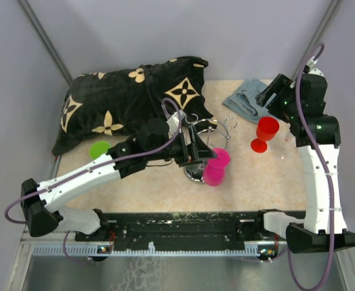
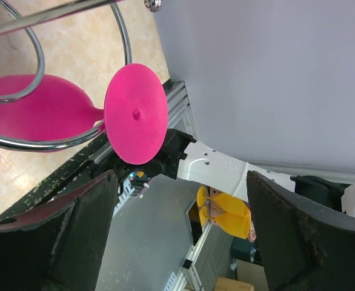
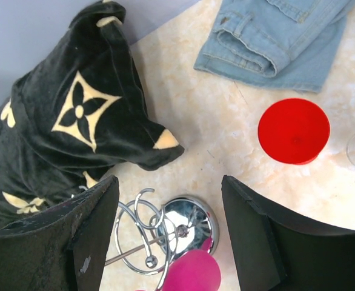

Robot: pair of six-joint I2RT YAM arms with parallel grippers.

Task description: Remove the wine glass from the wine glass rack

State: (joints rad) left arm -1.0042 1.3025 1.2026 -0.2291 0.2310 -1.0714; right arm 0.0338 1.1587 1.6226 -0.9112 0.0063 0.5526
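Note:
A pink wine glass (image 1: 215, 168) hangs tilted in a loop arm of the shiny wire wine glass rack (image 1: 194, 175) at mid-table. In the left wrist view its bowl (image 2: 41, 112) sits inside a chrome loop (image 2: 41, 73), and its round foot (image 2: 135, 113) faces the camera. My left gripper (image 1: 206, 154) is right at the glass. It is open (image 2: 180, 233), with the foot just beyond its fingertips and nothing between them. My right gripper (image 1: 272, 96) hovers open (image 3: 168, 242) at the back right, looking down on the rack (image 3: 186, 223) and the pink glass (image 3: 192, 273).
A red wine glass (image 1: 265, 133) stands right of the rack and also shows in the right wrist view (image 3: 294, 131). A black patterned pillow (image 1: 126, 100) lies at the back left, folded jeans (image 1: 245, 100) at the back right. A green cup (image 1: 99, 148) sits left of the arm.

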